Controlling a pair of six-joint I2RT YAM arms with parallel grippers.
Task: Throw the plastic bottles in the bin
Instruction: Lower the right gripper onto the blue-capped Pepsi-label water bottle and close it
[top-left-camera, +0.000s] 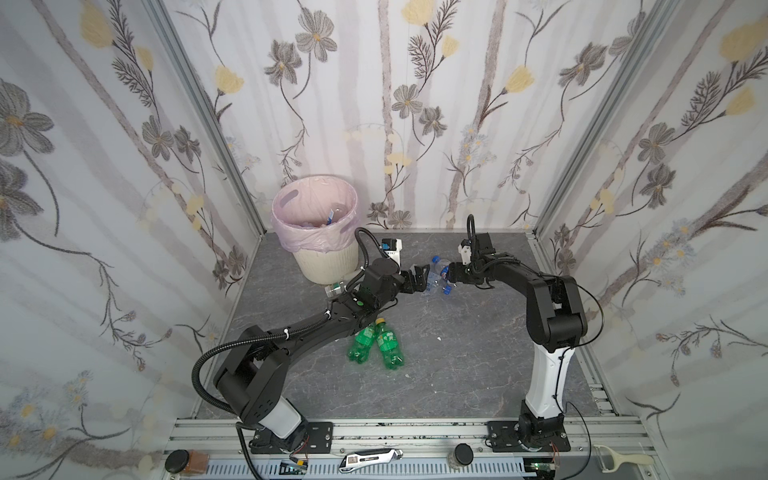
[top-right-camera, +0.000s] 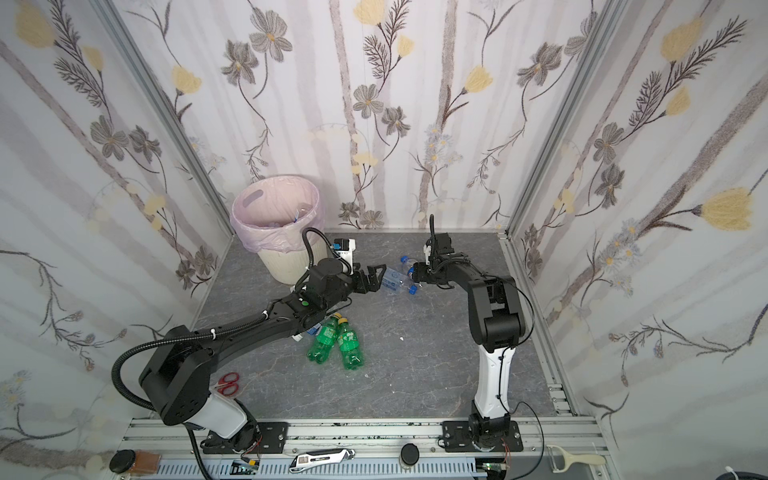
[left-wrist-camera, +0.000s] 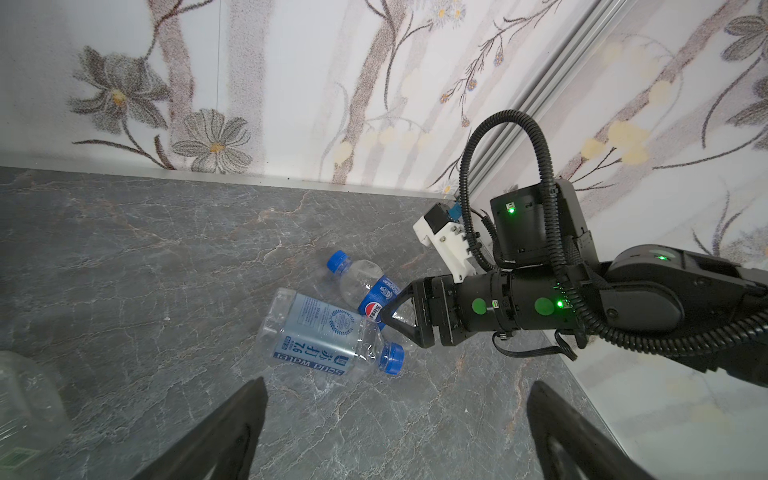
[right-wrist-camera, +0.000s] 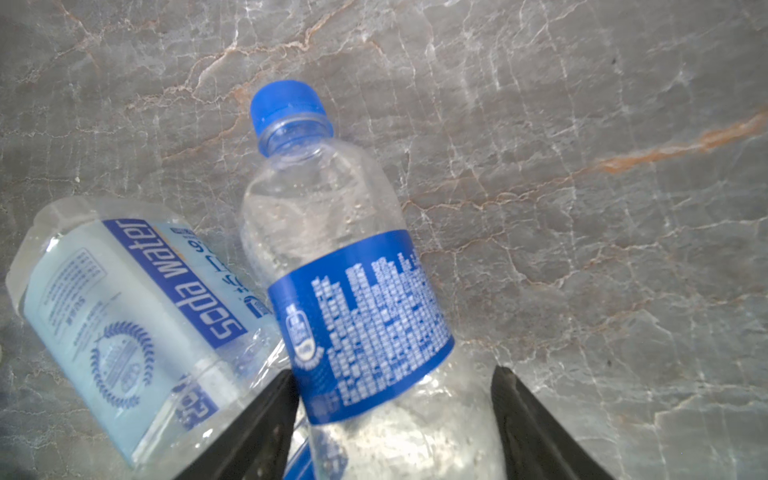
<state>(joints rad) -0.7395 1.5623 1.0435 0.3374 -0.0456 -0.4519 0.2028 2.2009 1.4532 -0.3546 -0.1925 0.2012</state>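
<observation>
Two green bottles appear in top views only.

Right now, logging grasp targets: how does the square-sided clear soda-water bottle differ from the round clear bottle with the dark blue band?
The square-sided clear soda-water bottle is flat-faced with a pale blue label; the round clear bottle with the dark blue band is cylindrical. The round bottle lies between the right gripper's open jaws; the soda-water bottle lies just outside them. Both are blue-capped, lying on the grey marbled tabletop.
</observation>
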